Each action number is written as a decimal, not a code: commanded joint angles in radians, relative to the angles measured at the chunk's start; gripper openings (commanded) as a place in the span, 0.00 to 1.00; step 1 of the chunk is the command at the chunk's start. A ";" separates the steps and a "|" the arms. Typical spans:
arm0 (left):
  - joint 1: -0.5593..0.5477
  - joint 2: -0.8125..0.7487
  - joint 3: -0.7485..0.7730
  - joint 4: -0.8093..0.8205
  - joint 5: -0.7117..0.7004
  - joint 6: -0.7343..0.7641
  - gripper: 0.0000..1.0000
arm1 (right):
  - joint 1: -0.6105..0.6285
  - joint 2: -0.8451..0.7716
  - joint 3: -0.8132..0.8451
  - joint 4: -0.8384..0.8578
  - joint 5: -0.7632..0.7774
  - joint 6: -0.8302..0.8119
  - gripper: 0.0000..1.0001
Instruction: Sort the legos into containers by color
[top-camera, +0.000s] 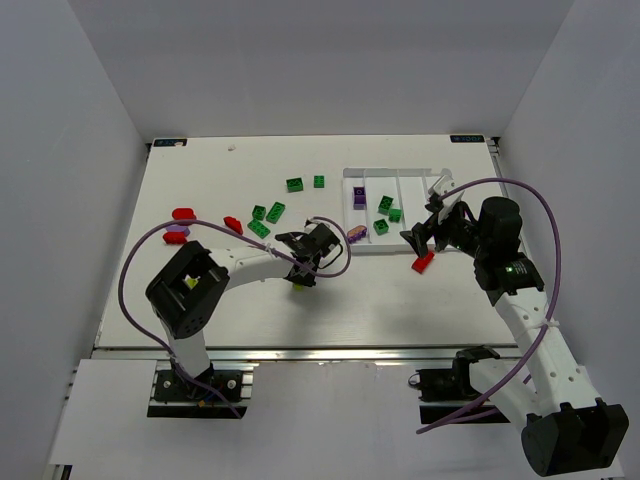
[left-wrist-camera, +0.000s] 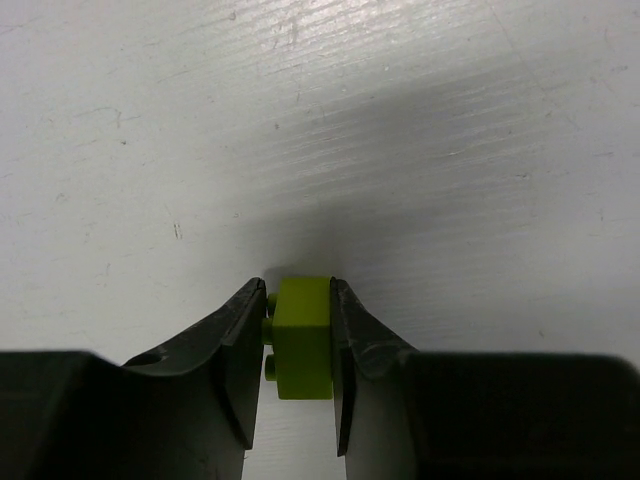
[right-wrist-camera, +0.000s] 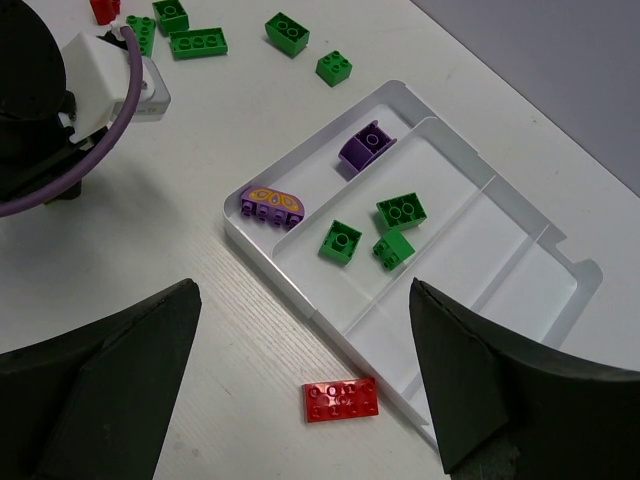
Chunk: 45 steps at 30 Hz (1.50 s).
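Note:
My left gripper (left-wrist-camera: 300, 315) is shut on a yellow-green lego (left-wrist-camera: 302, 335), low over the bare table; in the top view the gripper (top-camera: 299, 274) is left of the white tray (top-camera: 395, 171). My right gripper (right-wrist-camera: 303, 330) is open and empty, hovering over a flat red lego (right-wrist-camera: 341, 400) that lies just outside the tray's near edge (right-wrist-camera: 300, 300). The left compartment holds a purple lego (right-wrist-camera: 364, 147); a purple curved piece (right-wrist-camera: 272, 205) sits at its near end. The second compartment holds three green legos (right-wrist-camera: 401, 211).
Loose green legos (top-camera: 276, 211) lie left of the tray, with two more (top-camera: 295, 184) further back. Red legos (top-camera: 183, 213) and a purple one (top-camera: 178, 230) lie at the far left, another red (top-camera: 233, 224) nearer. The two right compartments (right-wrist-camera: 520, 270) show no bricks.

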 joint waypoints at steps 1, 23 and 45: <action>-0.004 -0.046 -0.004 -0.009 0.043 0.018 0.16 | 0.002 -0.008 0.000 0.040 -0.013 -0.012 0.90; -0.006 -0.069 0.244 0.305 0.469 0.153 0.00 | -0.001 -0.063 -0.010 0.143 0.271 0.114 0.00; -0.007 0.649 0.995 0.647 0.624 0.101 0.11 | -0.013 -0.170 -0.047 0.215 0.308 0.155 0.00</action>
